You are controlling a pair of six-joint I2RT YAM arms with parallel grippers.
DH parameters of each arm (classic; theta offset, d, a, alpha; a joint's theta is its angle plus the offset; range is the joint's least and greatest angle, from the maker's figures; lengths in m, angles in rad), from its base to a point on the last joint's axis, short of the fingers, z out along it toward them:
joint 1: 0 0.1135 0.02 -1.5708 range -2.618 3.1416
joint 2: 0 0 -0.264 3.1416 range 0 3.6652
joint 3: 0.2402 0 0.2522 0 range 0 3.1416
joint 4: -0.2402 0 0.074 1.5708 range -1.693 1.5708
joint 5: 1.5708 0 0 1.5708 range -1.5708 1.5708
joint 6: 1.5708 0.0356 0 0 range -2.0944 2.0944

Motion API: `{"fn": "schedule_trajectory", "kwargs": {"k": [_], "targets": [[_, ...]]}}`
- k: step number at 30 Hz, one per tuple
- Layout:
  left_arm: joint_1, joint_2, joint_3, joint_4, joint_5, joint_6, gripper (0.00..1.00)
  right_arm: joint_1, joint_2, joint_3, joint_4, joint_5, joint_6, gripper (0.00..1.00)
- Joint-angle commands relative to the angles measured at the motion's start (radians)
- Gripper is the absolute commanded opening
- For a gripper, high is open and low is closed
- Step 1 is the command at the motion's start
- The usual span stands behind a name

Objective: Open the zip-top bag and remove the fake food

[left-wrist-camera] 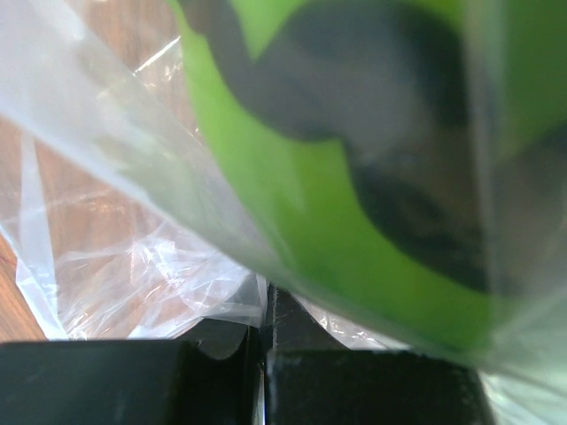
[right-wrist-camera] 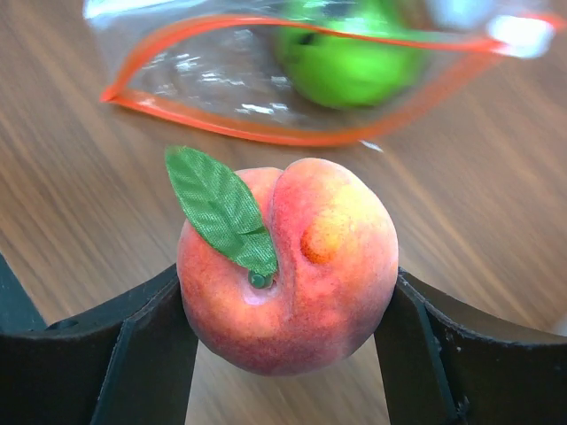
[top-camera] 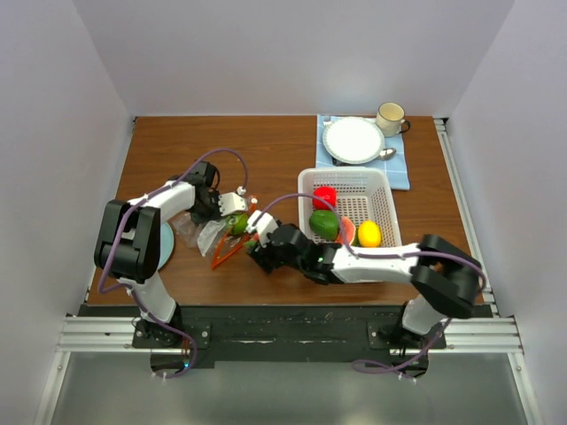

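Right gripper (right-wrist-camera: 288, 310) clamped on the peach (right-wrist-camera: 306, 257), just above the table (right-wrist-camera: 496, 195). Zip-top bag (right-wrist-camera: 204, 75) lies at 9 o'clock of it, mouth open, green fruit (right-wrist-camera: 350, 62) inside. Left gripper (left-wrist-camera: 264, 372) fingers together, pinching the bag's plastic. White basket (top-camera: 379, 188) at the bag's 3 o'clock.

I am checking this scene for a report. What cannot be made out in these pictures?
Green fruit: left wrist view, blurred, too close; its kind is unclear.
Peach: top view, mostly hidden by the right end effector.
Zip-top bag: right wrist view, cut off by the top edge.
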Motion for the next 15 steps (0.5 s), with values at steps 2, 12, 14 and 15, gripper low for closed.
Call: {"fn": "schedule_trajectory", "kwargs": {"k": [2,12,14,15], "targets": [[-0.003,-0.012,0.0,-0.017,-0.025,0.003,0.0,-0.038,-0.218,-0.034,-0.078,0.346,0.085,0.5],[-0.009,-0.017,0.009,-0.023,-0.007,0.01,0.0,-0.229,-0.243,-0.017,-0.385,0.691,0.415,0.99],[-0.01,-0.014,0.015,-0.025,-0.008,0.01,0.0,-0.229,-0.21,0.017,-0.394,0.679,0.406,0.99],[-0.01,-0.011,0.017,-0.026,-0.005,0.009,0.0,-0.229,-0.2,0.029,-0.394,0.679,0.382,0.99]]}}
